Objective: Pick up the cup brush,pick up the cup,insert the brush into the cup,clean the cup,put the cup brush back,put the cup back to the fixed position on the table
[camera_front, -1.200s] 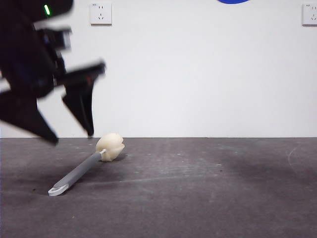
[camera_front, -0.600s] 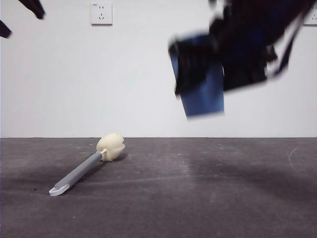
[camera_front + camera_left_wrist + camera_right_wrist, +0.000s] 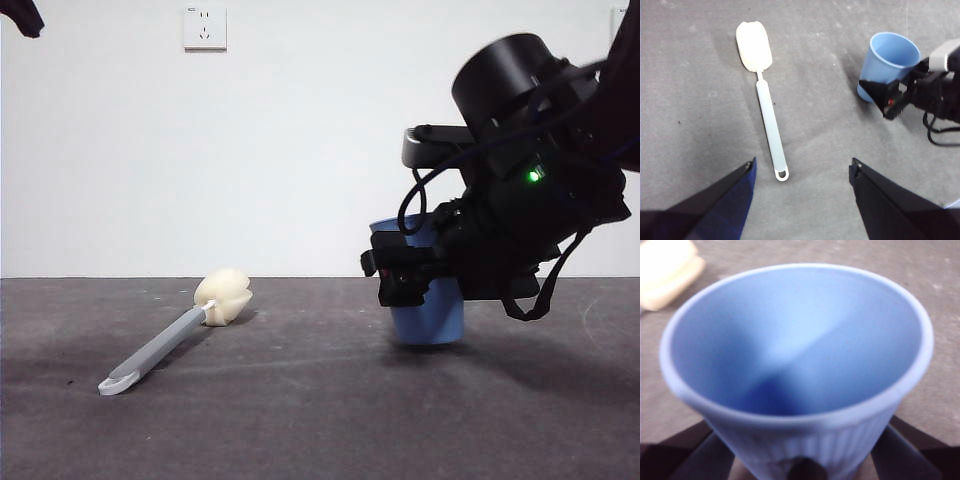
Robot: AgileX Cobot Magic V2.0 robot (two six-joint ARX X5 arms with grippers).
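cup (image 3: 430, 318) upright on table (image 3: 320, 400), right end effector (image 3: 425, 275) gripping

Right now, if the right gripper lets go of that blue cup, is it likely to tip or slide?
The cup looks like thin ribbed plastic and is empty inside, so it is probably light and easy to nudge. It narrows toward its base, so a sideways knock from the right gripper could tip it. The table looks matte, which should limit sliding.

One cup brush (image 3: 170, 338), one cup (image 3: 430, 318), two wall sockets (image 3: 204, 28), one table (image 3: 320, 420)
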